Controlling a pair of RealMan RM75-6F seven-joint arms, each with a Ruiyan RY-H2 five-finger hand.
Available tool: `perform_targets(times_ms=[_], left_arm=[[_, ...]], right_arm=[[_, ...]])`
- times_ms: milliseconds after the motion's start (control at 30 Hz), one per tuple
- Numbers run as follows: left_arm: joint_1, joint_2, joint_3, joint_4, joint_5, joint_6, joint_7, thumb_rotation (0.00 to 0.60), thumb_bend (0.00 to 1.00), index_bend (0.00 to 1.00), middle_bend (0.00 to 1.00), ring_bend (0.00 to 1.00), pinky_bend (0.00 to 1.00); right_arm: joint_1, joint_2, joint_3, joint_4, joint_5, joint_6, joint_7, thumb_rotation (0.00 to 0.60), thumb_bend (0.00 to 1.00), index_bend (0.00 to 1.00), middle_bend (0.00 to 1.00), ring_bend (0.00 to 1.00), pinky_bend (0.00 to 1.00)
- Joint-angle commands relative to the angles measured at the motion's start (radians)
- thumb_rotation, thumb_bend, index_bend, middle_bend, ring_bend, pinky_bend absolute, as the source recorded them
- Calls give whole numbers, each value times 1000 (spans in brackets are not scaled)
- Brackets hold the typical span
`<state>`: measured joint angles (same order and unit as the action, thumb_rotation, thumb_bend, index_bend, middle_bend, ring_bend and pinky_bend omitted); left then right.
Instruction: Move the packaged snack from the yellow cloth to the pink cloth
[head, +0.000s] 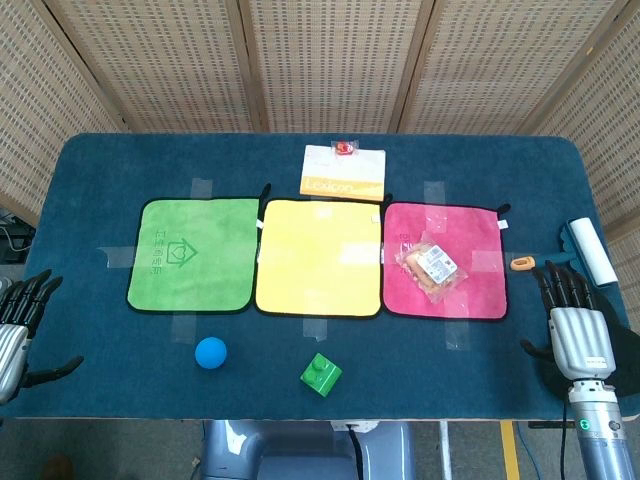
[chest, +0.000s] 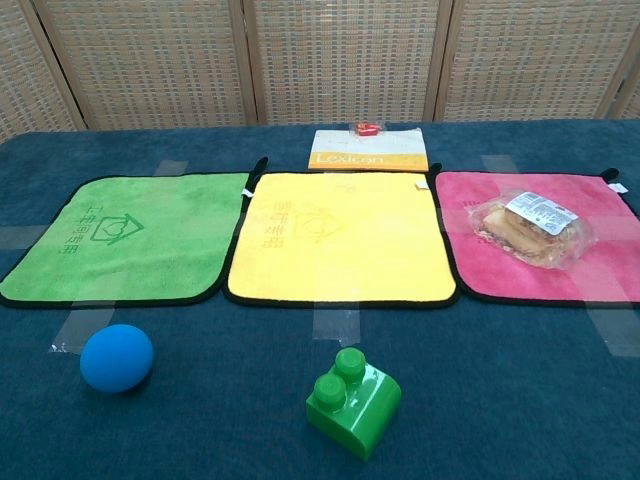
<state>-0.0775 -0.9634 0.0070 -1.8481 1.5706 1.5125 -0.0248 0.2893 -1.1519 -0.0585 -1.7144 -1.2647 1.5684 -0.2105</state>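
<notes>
The packaged snack (head: 431, 267) (chest: 529, 230), a clear wrapper with a white label, lies on the pink cloth (head: 478, 290) (chest: 600, 270). The yellow cloth (head: 319, 257) (chest: 340, 235) beside it is bare. My right hand (head: 575, 328) hovers at the table's near right corner, fingers spread, holding nothing, well clear of the snack. My left hand (head: 12, 333) sits at the near left edge, fingers apart and empty. Neither hand shows in the chest view.
A green cloth (head: 193, 254) lies left of the yellow one. A blue ball (head: 210, 352) and a green brick (head: 320, 373) sit near the front edge. A Lexicon booklet (head: 343, 172) with a small red item lies at the back. A lint roller (head: 580, 253) rests far right.
</notes>
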Motion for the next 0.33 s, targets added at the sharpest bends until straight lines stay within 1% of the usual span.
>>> perform_targets(times_ms=[33,333], left_arm=[[-1,1,-1,-1,-5,-5,1,600,0,0,0,0,0],[1,6,-5,-2,-13,-10,-6,600,0,0,0,0,0]], right_arm=[[-16,-16,18,21,-16,7,-6,600,0,0,0,0,0],[-39,-25,47,31,-55,-10,-22,600,0,0,0,0,0]])
